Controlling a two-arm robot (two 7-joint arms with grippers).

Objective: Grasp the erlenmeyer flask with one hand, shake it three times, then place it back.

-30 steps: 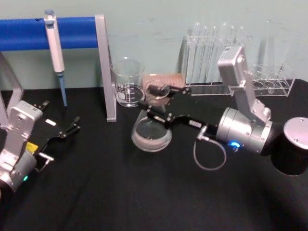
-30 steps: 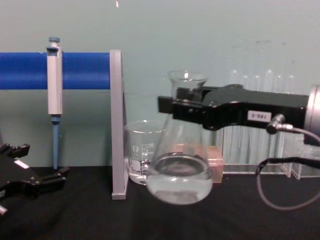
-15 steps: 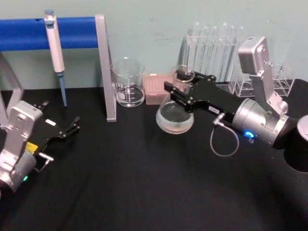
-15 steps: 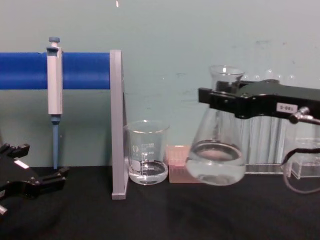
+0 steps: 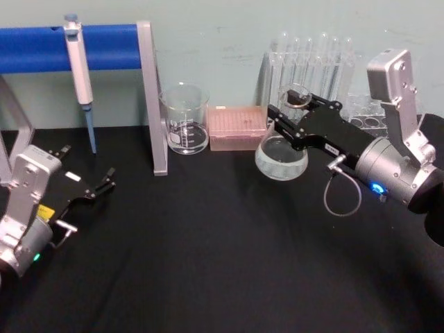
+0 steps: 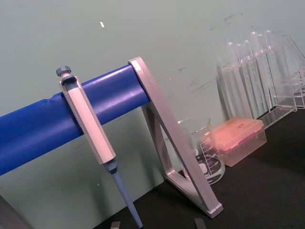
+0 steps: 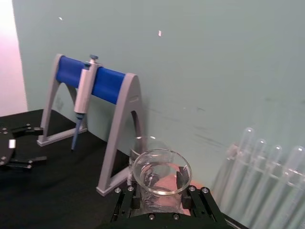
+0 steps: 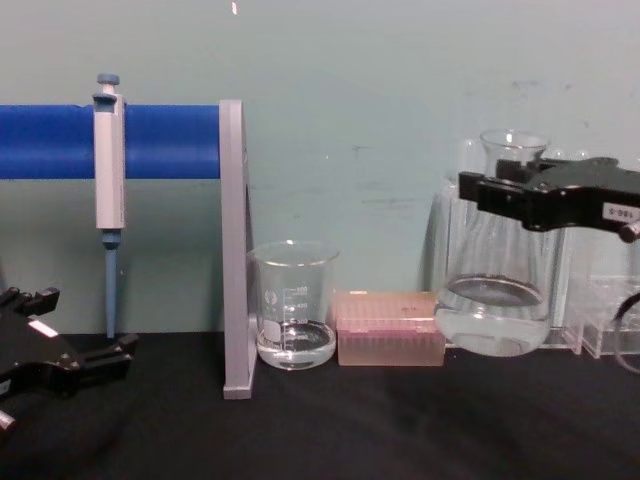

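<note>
Clasping the erlenmeyer flask [image 5: 281, 154] by its narrow neck, gripped it in the right gripper [image 5: 290, 118], black fingers clenched on either side of the glass just below the flared rim. Held it upright and clear of the black table [image 5: 208, 263], wide base hanging free, with a shallow pool of clear liquid lying level inside. Reached in from the right side of the table, silver wrist and grey box trailing behind the gripper.

Saw the flask, from the chest, just to the right of the pink tip box [image 5: 238, 128] and in front of the tall test tubes [image 5: 309, 59] standing in their clear rack. Could not tell whether its base touched the box's right end or merely overlapped it in that view. Noted a small white number label on the side of the gripper's body facing the chest camera. Looked at a slant into the flask's open mouth from the right wrist, with fingers pressed at both sides of the neck.

Found the glass beaker [image 5: 184, 125] to the left of the tip box, well apart from the flask, just beside the grey upright [image 5: 154, 104] of the stand. Found a pipette [image 5: 78, 69] hanging from the stand's blue bar [image 5: 35, 47].

Rested the left gripper [image 5: 87, 166] low at the near left of the table, fingers spread apart and grasping nothing.
</note>
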